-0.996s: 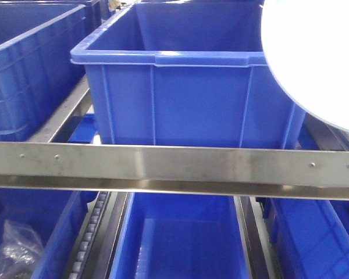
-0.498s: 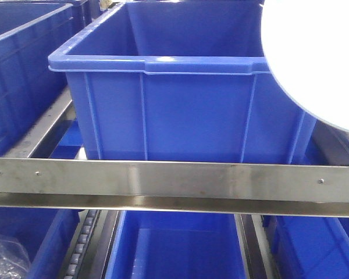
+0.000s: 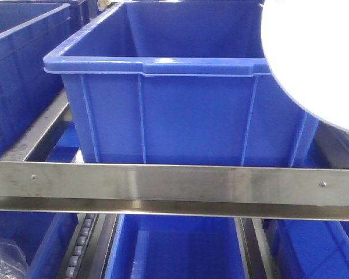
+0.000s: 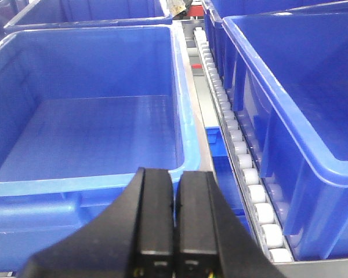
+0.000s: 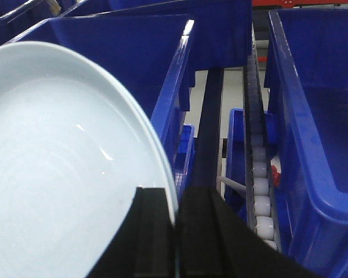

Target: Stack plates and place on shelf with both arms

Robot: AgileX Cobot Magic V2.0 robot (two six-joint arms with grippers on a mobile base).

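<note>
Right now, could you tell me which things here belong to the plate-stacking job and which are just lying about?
Job: plate pinched at its rim by the right tool; shelf; left tool, shut and empty.
Lying about: blue crates; crumpled plastic bag.

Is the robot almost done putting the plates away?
Partly. The right hand is shut on the rim of a plate, held up in front of the shelf with its blue crates. Whether two plates are stacked there can't be told. The left hand is shut and empty. Setting the plate down is left.
</note>
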